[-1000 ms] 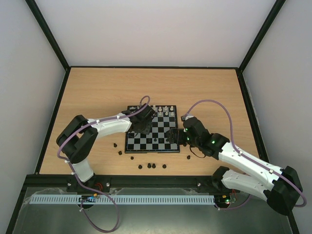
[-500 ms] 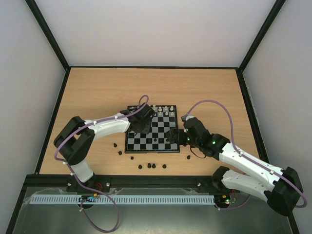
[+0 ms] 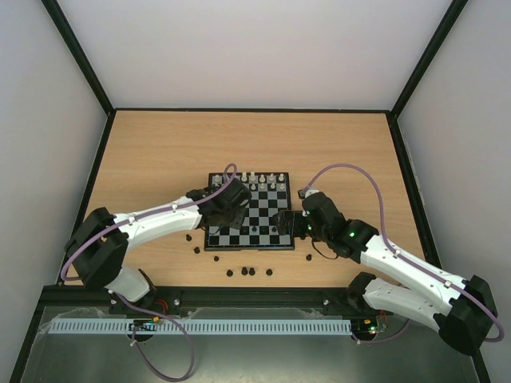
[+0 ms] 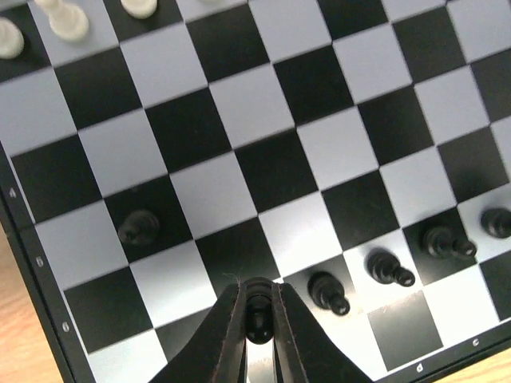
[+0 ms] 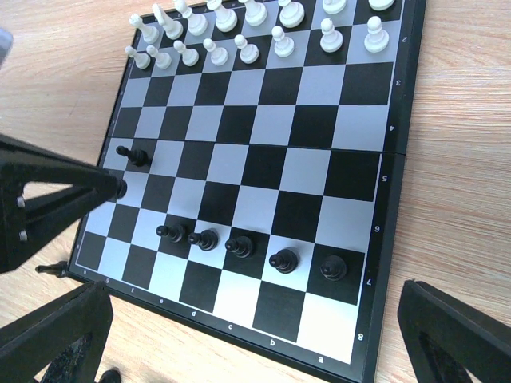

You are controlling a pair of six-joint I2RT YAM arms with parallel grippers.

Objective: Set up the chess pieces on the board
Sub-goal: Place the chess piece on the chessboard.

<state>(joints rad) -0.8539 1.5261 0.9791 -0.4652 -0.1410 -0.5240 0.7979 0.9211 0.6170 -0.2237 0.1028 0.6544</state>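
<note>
**Left gripper: black pawn newly clamped, moved toward the board's near-left corner**

- **Left gripper** point(image 4: 257, 323): jaws closed within the last second; now narrow and pinching one black pawn point(image 4: 257, 307).
- **Position:** moved from the board's point(image 5: 263, 171) left-middle to over its left-edge squares, nearer the corner and beside the pawn row point(image 4: 389, 269).
- **Right gripper** point(image 3: 287, 223): spread wide, empty, at the board's right edge, unmoved.
- **White pieces** point(image 5: 247, 36): on the board's far rows.
- **Loose black pieces** point(image 3: 249, 271): off the board's near edge.
- **Assessment:** pickup apparently done; placement pending.
</note>
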